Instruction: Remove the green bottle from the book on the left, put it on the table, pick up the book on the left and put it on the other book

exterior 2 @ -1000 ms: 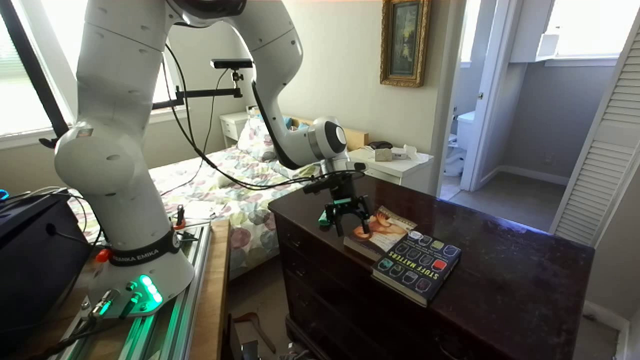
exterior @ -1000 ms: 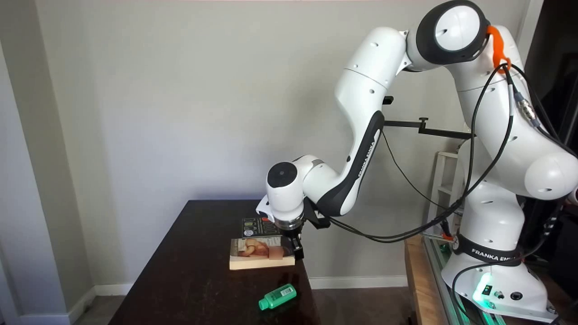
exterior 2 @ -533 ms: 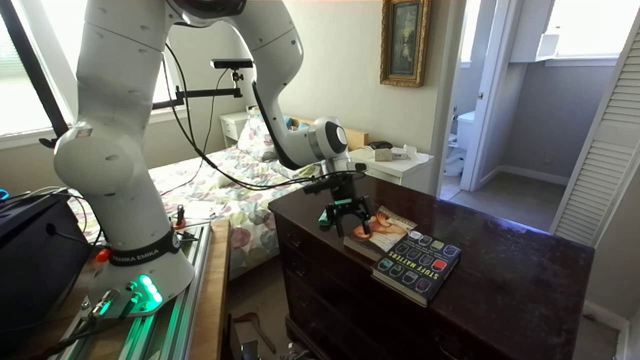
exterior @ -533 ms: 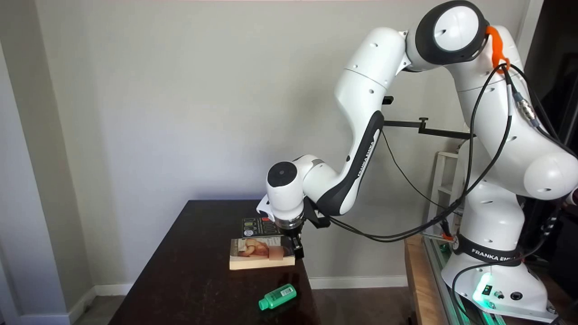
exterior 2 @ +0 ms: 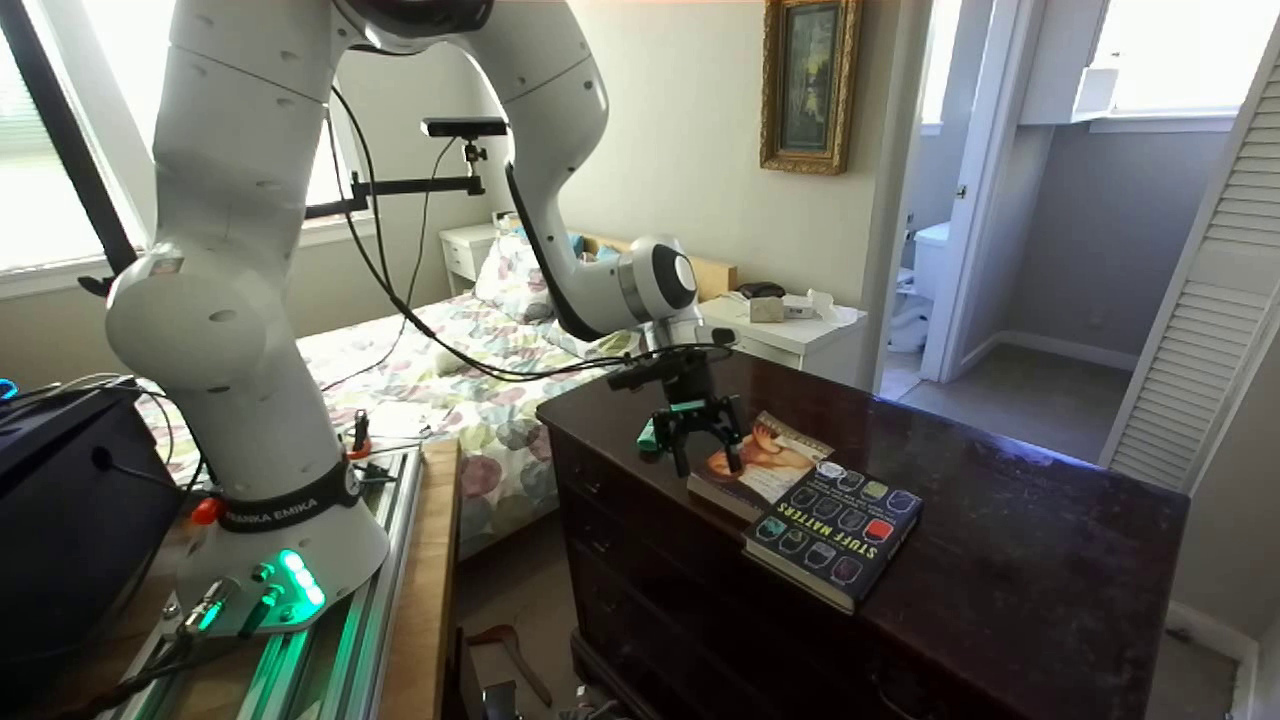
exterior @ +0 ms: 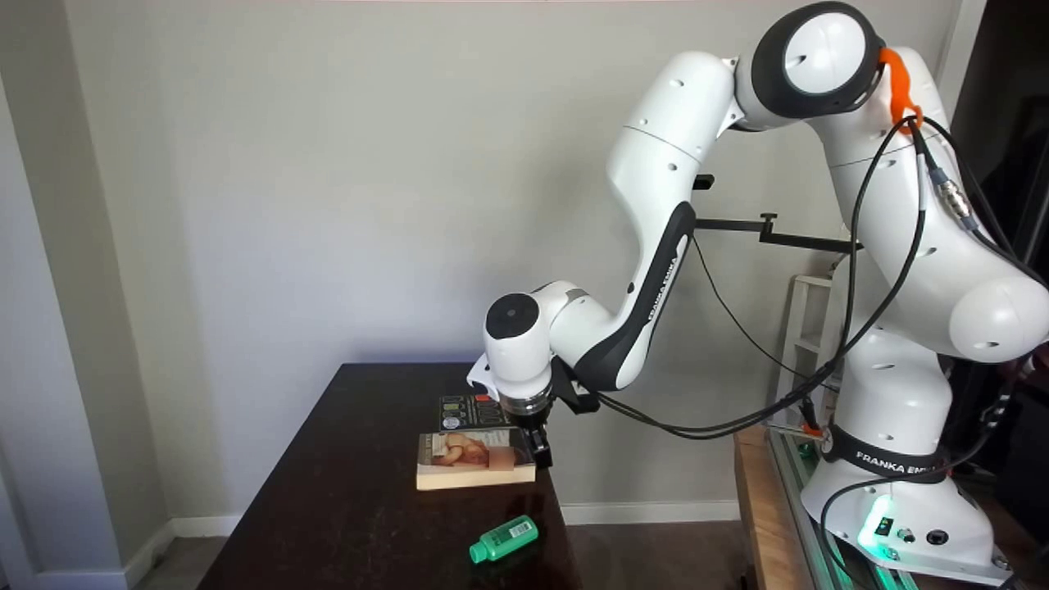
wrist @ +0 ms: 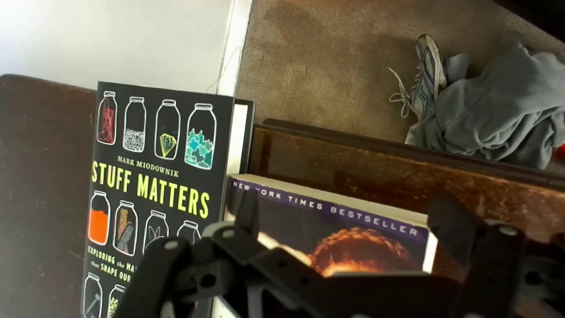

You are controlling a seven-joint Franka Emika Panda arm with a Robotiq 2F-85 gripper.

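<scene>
The green bottle (exterior: 504, 539) lies on its side on the dark table, apart from the books. In an exterior view it is partly hidden behind my gripper (exterior 2: 647, 437). The left book, a paperback with a purple "New York Times Bestseller" band (wrist: 371, 221), lies flat beside the dark "Stuff Matters" book (wrist: 150, 181). Both books also show in an exterior view, the paperback (exterior 2: 775, 460) and the dark book (exterior 2: 835, 530). My gripper (exterior 2: 708, 466) is open and empty, pointing down at the paperback's end. In the wrist view one finger overlaps the paperback's cover, the other its far corner (wrist: 344, 212).
The dark table top (exterior: 369, 508) has its edge close to my gripper. The dark book stands right against the paperback's side. Cables (exterior 2: 500, 370) hang from the arm to the wrist. A shoe (wrist: 428, 75) and grey cloth (wrist: 499, 106) lie on the floor beyond the edge.
The arm has shifted only very slightly, with the gripper staying open over the paperback's end. The bottle and both books have not moved.
</scene>
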